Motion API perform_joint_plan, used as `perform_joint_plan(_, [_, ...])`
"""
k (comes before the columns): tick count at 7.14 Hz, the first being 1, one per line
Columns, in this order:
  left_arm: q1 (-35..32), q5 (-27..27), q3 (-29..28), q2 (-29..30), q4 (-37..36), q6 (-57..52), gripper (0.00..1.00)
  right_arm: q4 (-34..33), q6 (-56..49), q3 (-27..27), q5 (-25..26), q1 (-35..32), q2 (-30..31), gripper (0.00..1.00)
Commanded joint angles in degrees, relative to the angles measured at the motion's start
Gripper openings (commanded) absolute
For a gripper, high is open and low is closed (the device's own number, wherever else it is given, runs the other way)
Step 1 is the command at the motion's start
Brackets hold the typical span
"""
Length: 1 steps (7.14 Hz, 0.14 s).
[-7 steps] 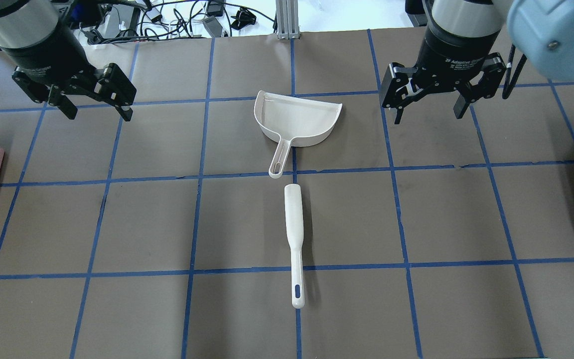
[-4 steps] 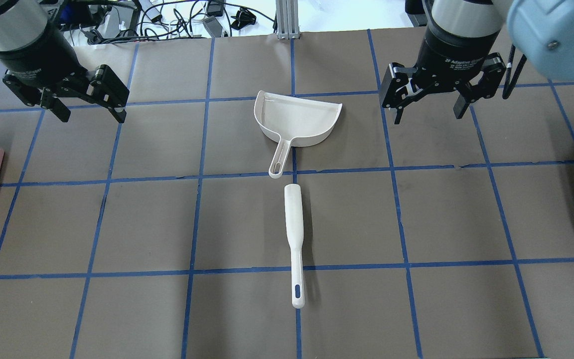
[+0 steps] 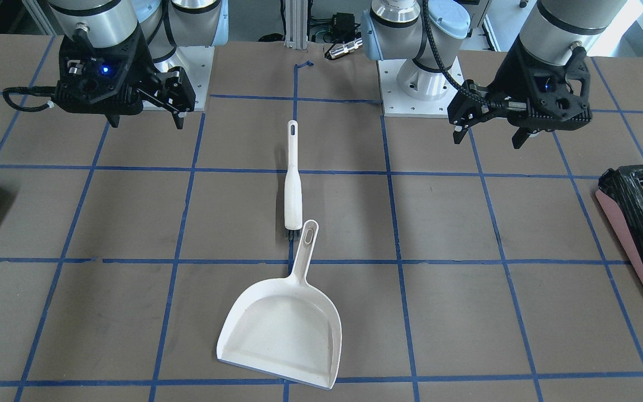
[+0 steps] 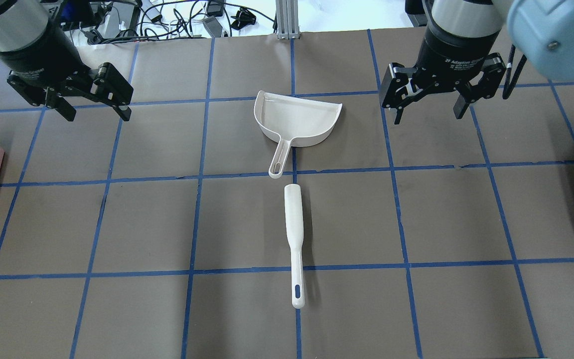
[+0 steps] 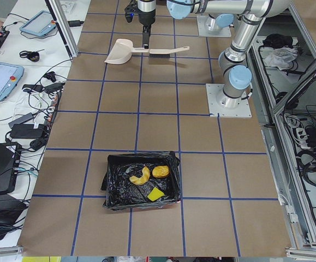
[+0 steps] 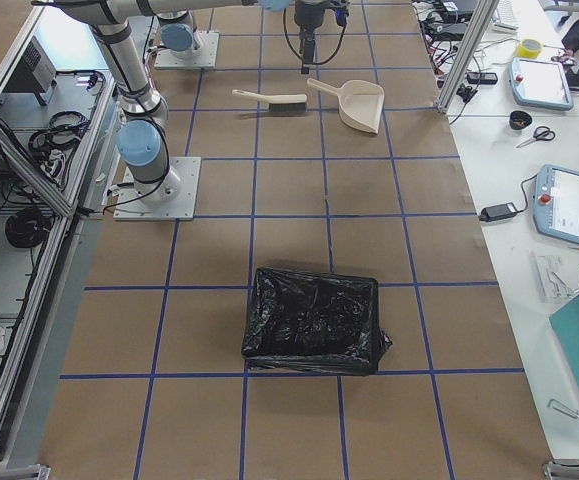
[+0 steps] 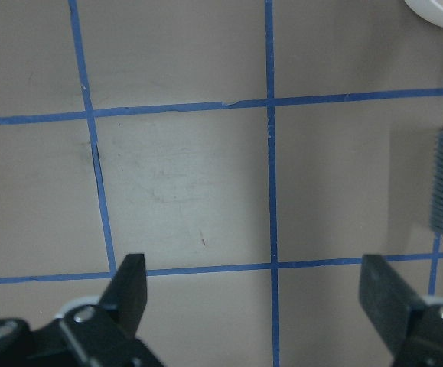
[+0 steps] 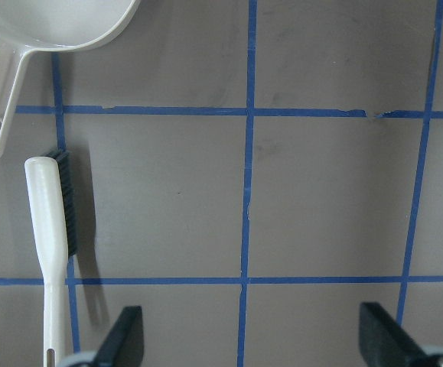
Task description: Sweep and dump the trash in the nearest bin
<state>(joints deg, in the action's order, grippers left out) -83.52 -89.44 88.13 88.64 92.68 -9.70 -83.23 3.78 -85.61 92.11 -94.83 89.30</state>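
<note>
Trash (image 5: 160, 172) all three bits sitting in bin (image 5: 113, 183) at table (image 5: 119, 125) left end, so dump looks done. dustpan (image 4: 297, 119) and brush (image 4: 294, 239) lie mid table, guess tools not needed now. left hand (image 4: 98, 115), right hand (image 4: 428, 117) both splayed, empty, hovering

The pink-sided bin (image 5: 114, 183), lined with a crinkled black bag, sits on the bench well apart from the left gripper (image 4: 97, 114) jaws, out to their side. Inside lie an orange-brown lump (image 5: 160, 172), a yellow wedge (image 5: 156, 194) and a curved slice (image 5: 140, 176).
</note>
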Motion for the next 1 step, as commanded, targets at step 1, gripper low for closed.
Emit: perform_joint_plan(1, [0.1,-0.2,-0.1,-0.2,0.0,-0.1,1.00,0.0,0.0,0.0,0.0,0.0,0.0,1.00])
